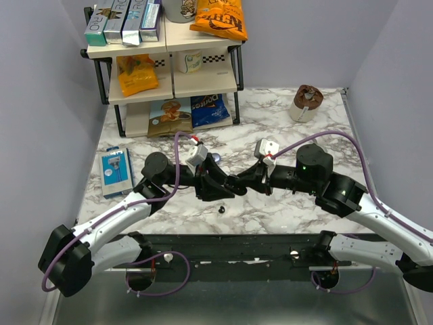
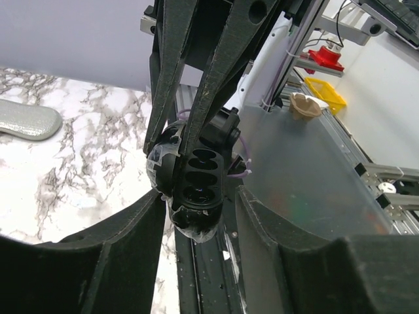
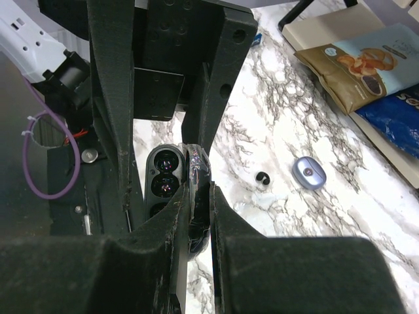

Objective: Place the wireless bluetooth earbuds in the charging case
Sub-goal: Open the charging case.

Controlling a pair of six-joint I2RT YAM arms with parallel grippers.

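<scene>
We see a robotics lab test cell: plain grey panels [image 1: 40, 101] wall in a marble-patterned table [image 1: 284, 135], a small rack [image 1: 135, 52] carries snack bags [image 1: 220, 17], and beyond the table edge stand aluminium frame rails [image 2: 393, 176] and a yellow parts bin [image 2: 325, 93].

snack shelf [image 1: 189, 45], brown cup [image 1: 306, 102], blue package [image 1: 115, 173] on table [image 1: 270, 122]

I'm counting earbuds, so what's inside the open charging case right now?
The charging case shows dark round wells, too dark to tell whether any is filled. The right gripper pinching its lid hides the lower part. One earbud lies outside, on the table.
</scene>
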